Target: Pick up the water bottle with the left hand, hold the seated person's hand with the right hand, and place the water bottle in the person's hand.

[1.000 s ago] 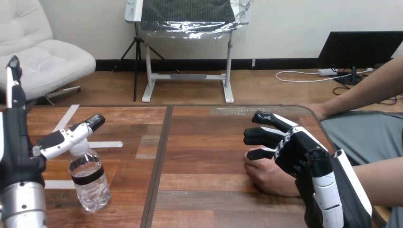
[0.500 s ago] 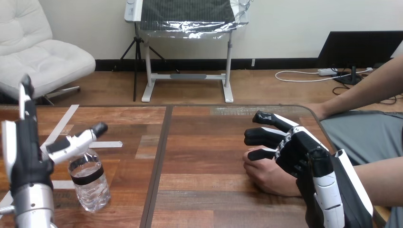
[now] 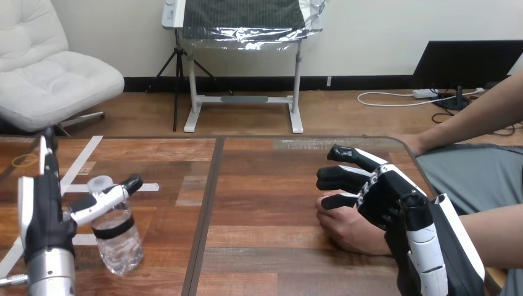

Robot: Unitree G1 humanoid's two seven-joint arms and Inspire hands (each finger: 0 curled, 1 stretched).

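A dark seam runs down the middle of the wooden table, from the far edge to the near one. The water bottle stands upright on the table to the left of the seam, toward the near edge, with its cap on and a dark band round its middle.

The left hand is farther left of the seam than the bottle, right beside it, on a silver forearm that reaches in from the near edge. Its fingers point straight ahead, held together, and the thumb sticks out well apart from them toward the seam, crossing in front of the bottle's shoulder just below the cap. Nothing is clasped in this hand. Strips of white tape lie on the wood left of the seam, beyond the bottle.

To the right of the seam, the person's hand lies on the table, knuckles toward the seam. The right hand sits over it and on its far side from the seam, the back turned to the right. This hand is not gripping the person's hand.
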